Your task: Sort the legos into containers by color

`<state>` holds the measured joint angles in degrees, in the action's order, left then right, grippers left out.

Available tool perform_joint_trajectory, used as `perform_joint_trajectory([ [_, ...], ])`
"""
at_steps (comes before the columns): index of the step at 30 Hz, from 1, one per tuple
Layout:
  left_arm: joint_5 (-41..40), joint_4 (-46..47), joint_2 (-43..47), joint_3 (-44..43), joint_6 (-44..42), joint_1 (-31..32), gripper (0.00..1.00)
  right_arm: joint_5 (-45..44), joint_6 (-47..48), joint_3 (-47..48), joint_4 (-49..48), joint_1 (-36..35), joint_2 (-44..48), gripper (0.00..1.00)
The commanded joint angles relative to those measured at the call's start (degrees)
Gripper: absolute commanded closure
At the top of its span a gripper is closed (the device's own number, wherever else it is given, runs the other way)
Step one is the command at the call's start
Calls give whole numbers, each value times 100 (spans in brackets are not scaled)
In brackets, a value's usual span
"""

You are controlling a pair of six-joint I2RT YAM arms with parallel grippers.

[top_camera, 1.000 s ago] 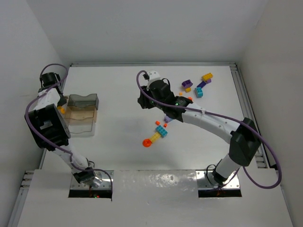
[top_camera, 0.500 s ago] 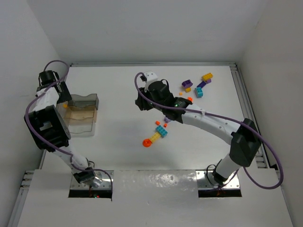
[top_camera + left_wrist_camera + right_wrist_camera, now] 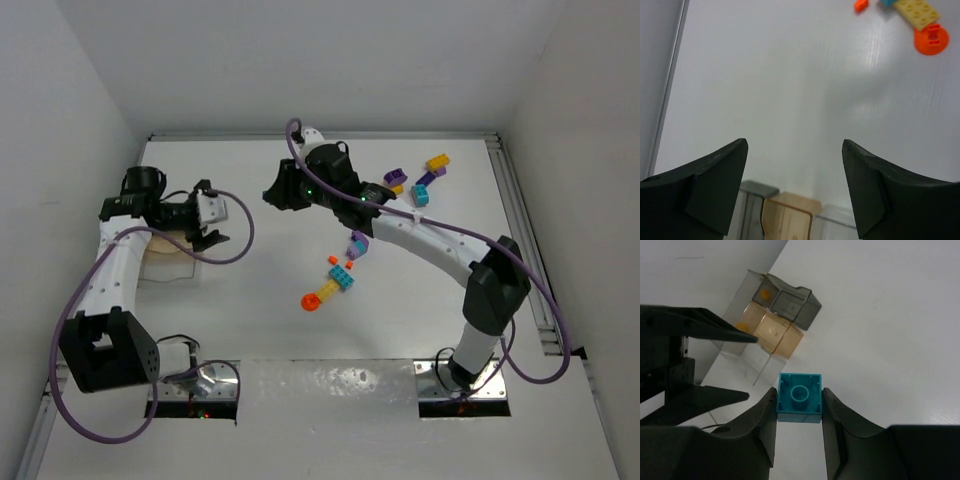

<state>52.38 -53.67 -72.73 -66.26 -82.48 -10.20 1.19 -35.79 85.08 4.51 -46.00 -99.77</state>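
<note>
Transfer of a teal square plastic brick [image 3: 799, 399] toward the sorting tray. Right gripper [image 3: 799, 391] is clamped on the brick, one finger on each of two opposite side walls. The brick's hollow underside and central tube face the wrist camera. The brick hangs clear of the table, near the clear plastic tray of compartments [image 3: 790, 305] but not yet over it. Left gripper [image 3: 794, 147] hovers at the tray's edge with jaws wide apart and nothing between them; in the overhead view it and its arm hide much of the tray.

Judged handling: the brick is light, rigid and hard, and its smooth glossy walls could slip or pivot under an off-centre pinch. Flat opposite faces, as taken here, look the surest hold, and a short drop into a compartment should not harm it. The tray, thin-walled and light, would likely slide if nudged. Small orange pieces show through its walls, though in which compartment cannot be told.

Loose bricks [image 3: 335, 283] in orange, yellow and teal lie mid-table, and a further cluster [image 3: 420, 182] lies toward the far right, all well apart from the tray. White table [image 3: 250, 320] looks smooth, matt and level, enclosed by plain white walls [image 3: 320, 60]; free room at the tray is narrowed by the left gripper
</note>
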Motion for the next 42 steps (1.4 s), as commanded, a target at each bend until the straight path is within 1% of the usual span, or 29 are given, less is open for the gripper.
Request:
perform_joint_trajectory([
  [1, 1415, -795, 83, -27, -2361, -9, 26, 522, -332, 264, -161, -93, -104, 100],
  [3, 1555, -576, 154, -106, -2404, 17, 28, 488, -314, 194, -222, -199, -52, 100],
  [7, 1828, -794, 154, -168, -3028, 175, 29, 496, -446, 132, -425, -348, -51, 100],
  [10, 1864, -374, 162, -142, -2486, 299, 33, 505, -499, 281, -425, -480, -201, 100],
  [13, 1688, 206, 206, -36, -1775, 352, 42, 540, -744, 482, -697, -585, -420, 100],
  [14, 1679, 260, 224, -10, -1676, 360, 46, 592, -780, 562, -706, -594, -569, 100],
  [19, 1618, 85, 294, -19, -1640, 369, 48, 672, -947, 983, -715, -621, -895, 100],
  [21, 1609, 50, 321, -19, -1640, 361, 52, 681, -947, 1063, -680, -621, -965, 100],
  [22, 1609, 23, 321, -19, -1640, 360, 55, 681, -930, 1116, -636, -621, -1001, 100],
  [23, 1609, 15, 321, -19, -1640, 360, 62, 672, -921, 1099, -627, -621, -1001, 100],
  [25, 1548, 6, 330, -19, -1614, 361, 70, 620, -912, 1090, -645, -621, -983, 100],
  [26, 1512, -12, 321, -19, -1614, 369, 80, 602, -903, 1072, -645, -621, -975, 100],
  [28, 1468, -29, 321, -10, -1614, 360, 90, 584, -895, 1063, -688, -612, -966, 100],
  [29, 1459, -30, 321, -10, -1605, 360, 100, 575, -895, 1063, -706, -621, -966, 100],
  [31, 1424, -38, 312, -10, -1561, 360, 100, 610, -868, 1063, -741, -621, -957, 99],
  [32, 1389, -30, 303, -10, -1526, 360, 100, 619, -851, 1055, -733, -612, -957, 91],
  [33, 1345, 5, 294, -10, -1456, 360, 100, 610, -825, 1037, -715, -603, -922, 79],
  [34, 1171, 241, 286, -1, -1029, 369, 100, 593, -781, 941, -706, -569, -887, 55],
  [35, 1021, 434, 277, 51, -625, 369, 100, 558, -780, 871, -715, -533, -756, 47],
  [36, 854, 680, 268, 104, -229, 369, 100, 453, -780, 792, -715, -420, -668, 40],
  [37, 426, 1117, 268, 165, 558, 352, 100, 356, -772, 591, -689, -349, -563, 33],
  [38, 205, 1261, 251, 305, 1071, 317, 100, 86, -737, 511, -593, -209, -353, 30],
  [39, -128, 1480, 242, 385, 1285, 299, 100, -65, -623, 344, -514, -147, -264, 26],
  [40, -253, 1534, 233, 490, 1452, 282, 100, -171, -579, 291, -469, -77, -167, 23],
  [41, -350, 1552, 207, 517, 1576, 264, 100, -346, -552, 238, -286, 2, -9, 22],
  [42, -551, 1692, 180, 578, 1951, 229, 100, -522, -534, 124, -119, 177, 62, 21],
])
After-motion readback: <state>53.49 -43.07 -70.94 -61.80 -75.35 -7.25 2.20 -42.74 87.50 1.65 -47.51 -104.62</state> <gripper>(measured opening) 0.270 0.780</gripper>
